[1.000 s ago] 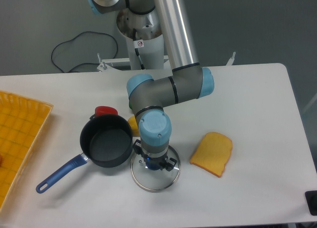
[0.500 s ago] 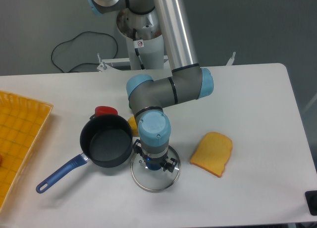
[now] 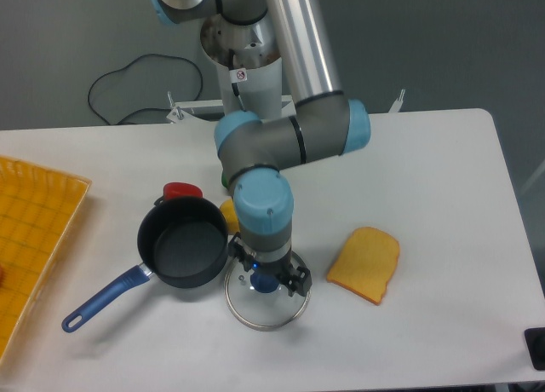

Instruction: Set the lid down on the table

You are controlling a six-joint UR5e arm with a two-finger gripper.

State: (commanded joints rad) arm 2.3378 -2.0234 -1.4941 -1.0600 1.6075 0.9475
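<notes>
Glass lid: the round transparent glass lid with a thin silver rim and a small dark blue centre knob (image 3: 266, 296) lies flat on the large white smooth bench (image 3: 443, 196), at the near middle, just right of the pan and touching or almost touching its wall.
Jaws: the two-finger gripper (image 3: 267, 280) stands directly over the knob, pointing straight down; the fingers are in view, spread wide and raised clear of the knob.
Why this hold: the knob is the only part a narrow gripper can take, and a vertical approach keeps the lid level.
Dark pan: the dark round saucepan with a blue handle (image 3: 182, 242) is open and seems empty, so the lid is judged to be off it.
Task state: the lid seems to rest on the bench; I judge that only the rest of the retreat remains.
Neighbours: a yellow sponge-like slab (image 3: 365, 263) lies to the right, apart from the lid; a small red object (image 3: 180, 191) and a yellow piece (image 3: 229, 213) sit on the far side of the pan; an orange-yellow gridded tray (image 3: 34, 230) is at the left edge.
Risk: a lift with the jaws not fully open could drag the lid.
</notes>
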